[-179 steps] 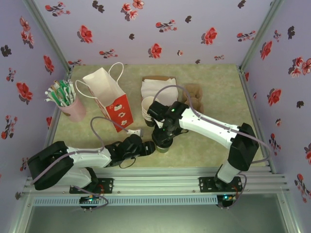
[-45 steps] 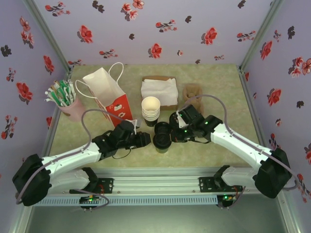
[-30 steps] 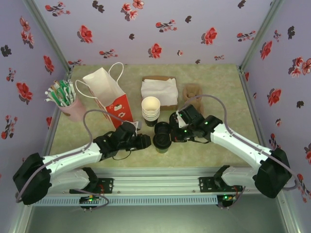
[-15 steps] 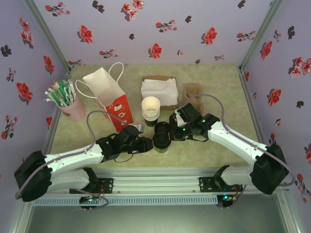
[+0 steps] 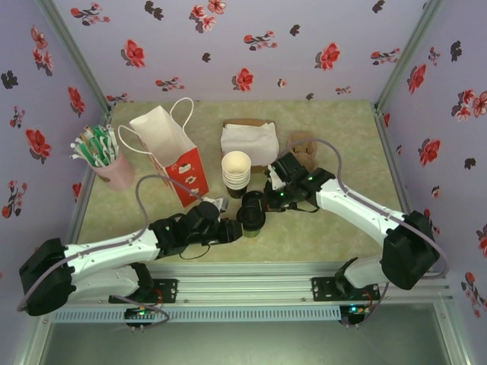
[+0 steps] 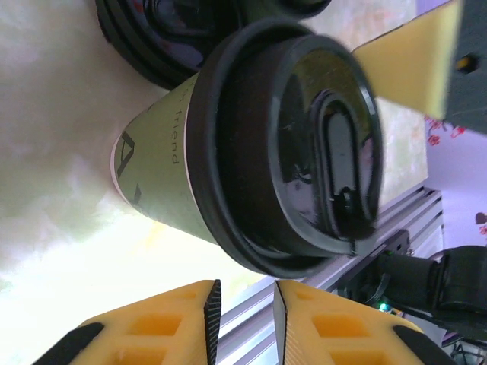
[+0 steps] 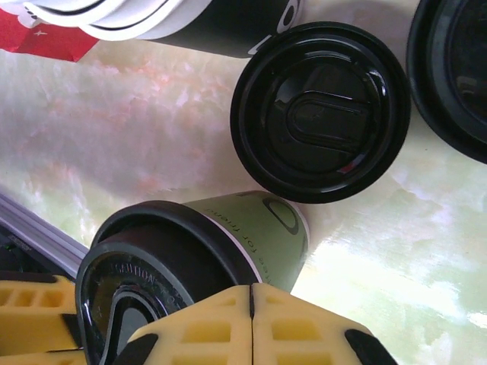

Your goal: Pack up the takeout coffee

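The takeout coffee [image 5: 252, 218] stands upright near the table's front middle, an olive-green paper cup [image 6: 163, 179] with a black lid [image 6: 304, 144] on it. My left gripper [image 5: 232, 230] sits just left of the cup. Its yellow jaws [image 6: 247, 293] stand a narrow gap apart with nothing between them, and the lid's rim lies just beyond their tips. My right gripper [image 5: 268, 201] hovers behind and right of the cup. Its fingers [image 7: 251, 287] are pressed together and empty, above the cup's wall [image 7: 259, 236].
Loose black lids [image 7: 319, 110] lie just behind the cup. A stack of cups [image 5: 236, 171] stands behind them. A white and red paper bag [image 5: 171, 152] stands at the left, with a pink holder of sticks [image 5: 106, 161] further left. Napkins [image 5: 249, 141] and a cardboard carrier [image 5: 302, 144] are at the back.
My right gripper has drawn back from the cup's lid toward the rear. My left gripper has risen and partly closed its jaws. The cup has stayed put.
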Available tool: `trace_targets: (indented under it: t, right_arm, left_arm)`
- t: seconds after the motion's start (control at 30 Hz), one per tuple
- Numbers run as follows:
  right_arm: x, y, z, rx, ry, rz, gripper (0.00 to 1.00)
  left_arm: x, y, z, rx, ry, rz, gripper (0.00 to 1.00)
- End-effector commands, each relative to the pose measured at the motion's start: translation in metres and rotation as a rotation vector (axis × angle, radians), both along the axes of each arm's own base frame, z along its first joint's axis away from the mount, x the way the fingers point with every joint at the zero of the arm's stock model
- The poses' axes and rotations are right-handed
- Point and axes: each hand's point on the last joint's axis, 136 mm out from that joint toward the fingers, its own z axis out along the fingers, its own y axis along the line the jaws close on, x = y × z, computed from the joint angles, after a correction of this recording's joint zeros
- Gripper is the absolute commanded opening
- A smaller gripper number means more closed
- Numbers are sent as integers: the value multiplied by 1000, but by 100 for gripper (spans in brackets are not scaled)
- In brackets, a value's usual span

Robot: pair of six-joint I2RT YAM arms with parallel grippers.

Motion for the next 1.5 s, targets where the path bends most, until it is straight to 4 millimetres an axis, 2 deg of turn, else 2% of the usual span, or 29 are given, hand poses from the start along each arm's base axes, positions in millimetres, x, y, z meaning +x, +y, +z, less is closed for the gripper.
trace_targets:
  t: [0.0, 0.17, 0.43, 0.77, 1.03, 1.23, 1.47]
  right_arm:
    - [-5, -14, 7, -27, -11, 0, 10]
    - [-19, -18, 6, 3, 11, -8, 12]
    - [-40, -16, 4, 62, 49, 12, 12]
    - [-44, -4, 3, 88, 57, 40, 11]
    - [-42, 4, -1, 84, 65, 55, 11]
    - [-42, 4, -8, 67, 76, 54, 11]
    - [-39, 1, 7, 74, 38, 43, 10]
  left_arm:
    - [4, 13, 10, 17, -36, 44, 28]
    - [10, 25, 16, 51, -62, 66, 29]
    - [30, 26, 18, 70, -67, 66, 29]
    - [52, 19, 11, 70, -50, 55, 29]
    - [53, 9, -2, 65, -18, 31, 28]
    - [50, 11, -8, 60, -3, 37, 27]
    - [45, 11, -8, 51, 3, 35, 27]
